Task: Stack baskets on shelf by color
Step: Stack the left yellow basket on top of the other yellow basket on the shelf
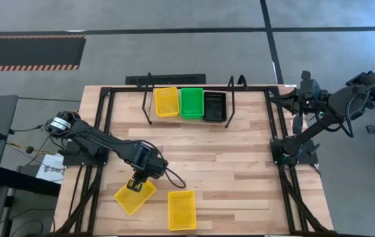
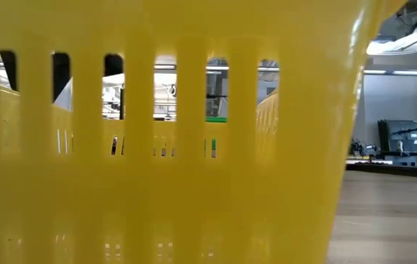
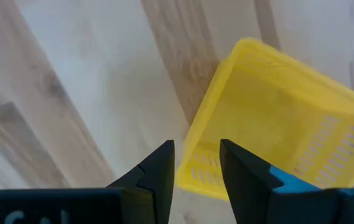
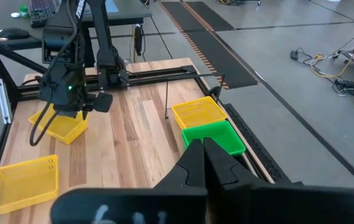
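My left gripper [image 1: 136, 184] is open and points down at the far short wall [image 3: 192, 163] of a yellow basket [image 1: 134, 197] lying askew near the table's near edge. In the left wrist view one finger stands outside that wall and one over the inside, with no touch showing. A second yellow basket [image 1: 182, 210] lies flat to its right. The black shelf [image 1: 230, 99] at the far edge carries a yellow basket [image 1: 167, 102], a green basket [image 1: 191, 103] and a black basket [image 1: 214, 106]. My right gripper [image 4: 203, 149] is shut and waits near the table's far right corner.
A yellow basket's perforated wall [image 2: 157, 147] fills the low view. Black frame rails [image 1: 105, 118] edge the wooden table on both sides. Bare wood lies between the shelf and the two near baskets. The left arm [image 4: 71, 87] shows in the right wrist view.
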Tool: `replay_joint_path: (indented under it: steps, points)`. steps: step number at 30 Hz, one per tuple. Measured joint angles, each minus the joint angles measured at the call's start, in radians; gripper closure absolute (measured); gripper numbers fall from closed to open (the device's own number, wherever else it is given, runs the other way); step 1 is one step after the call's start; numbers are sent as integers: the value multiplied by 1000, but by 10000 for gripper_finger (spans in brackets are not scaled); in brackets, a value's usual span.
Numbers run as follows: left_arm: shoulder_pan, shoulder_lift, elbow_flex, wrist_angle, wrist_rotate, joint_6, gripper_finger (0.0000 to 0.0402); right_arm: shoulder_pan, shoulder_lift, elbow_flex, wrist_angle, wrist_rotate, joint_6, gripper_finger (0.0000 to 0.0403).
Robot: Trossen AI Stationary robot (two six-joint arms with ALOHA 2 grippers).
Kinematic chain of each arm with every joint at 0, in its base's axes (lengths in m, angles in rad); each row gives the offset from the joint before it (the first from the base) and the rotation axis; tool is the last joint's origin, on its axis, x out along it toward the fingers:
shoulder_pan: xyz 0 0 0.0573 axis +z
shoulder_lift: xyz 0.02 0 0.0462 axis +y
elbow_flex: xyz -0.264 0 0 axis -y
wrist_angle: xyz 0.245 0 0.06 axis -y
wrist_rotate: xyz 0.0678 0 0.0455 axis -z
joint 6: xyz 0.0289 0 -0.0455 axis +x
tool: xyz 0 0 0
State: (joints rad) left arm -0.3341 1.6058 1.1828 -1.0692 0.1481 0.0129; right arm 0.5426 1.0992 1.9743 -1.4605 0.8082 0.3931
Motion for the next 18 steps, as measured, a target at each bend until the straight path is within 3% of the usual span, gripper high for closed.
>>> replay_joint_path:
  steps: [9, 18]
  points:
    - [-19, 0, -21, 47, 21, -16, 261, 0, 0, 0, 0, -1, 0, 401]
    - [-31, 0, -76, 100, 19, -14, 259, 0, 0, 0, -1, -16, -6, 401]
